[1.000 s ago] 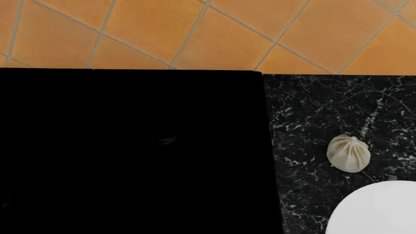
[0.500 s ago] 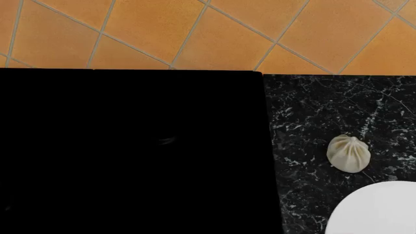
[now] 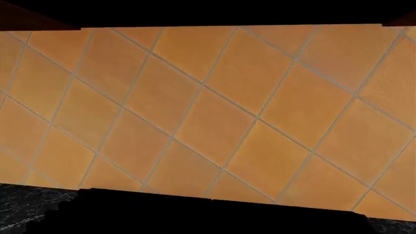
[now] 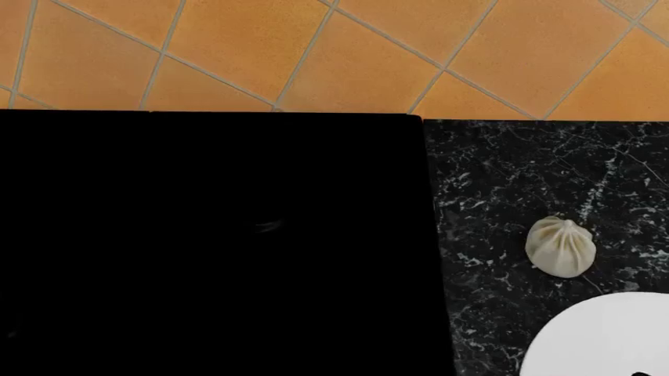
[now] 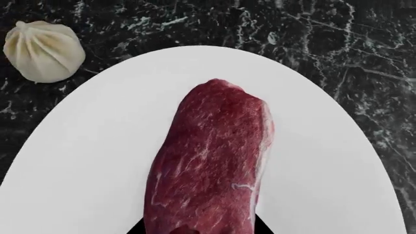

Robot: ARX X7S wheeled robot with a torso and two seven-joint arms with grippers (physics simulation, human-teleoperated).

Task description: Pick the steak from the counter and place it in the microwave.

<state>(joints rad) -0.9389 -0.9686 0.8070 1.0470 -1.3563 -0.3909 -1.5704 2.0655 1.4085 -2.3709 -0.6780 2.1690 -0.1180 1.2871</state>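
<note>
Steak point(image 5: 211, 161) lies on white plate point(image 5: 91, 161), dumpling point(image 5: 44, 50) at 10 o'clock. Grasping step; next needs firm closing and lifting. Pincer state: cannot tell, though right fingertips show on either side of the steak.

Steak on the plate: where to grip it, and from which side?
Grip the steak across its narrow width near the middle, from above. It lies flat on the white plate, long and rounded, with bare plate along both long sides for the jaws. The dumpling sits clear.
</note>
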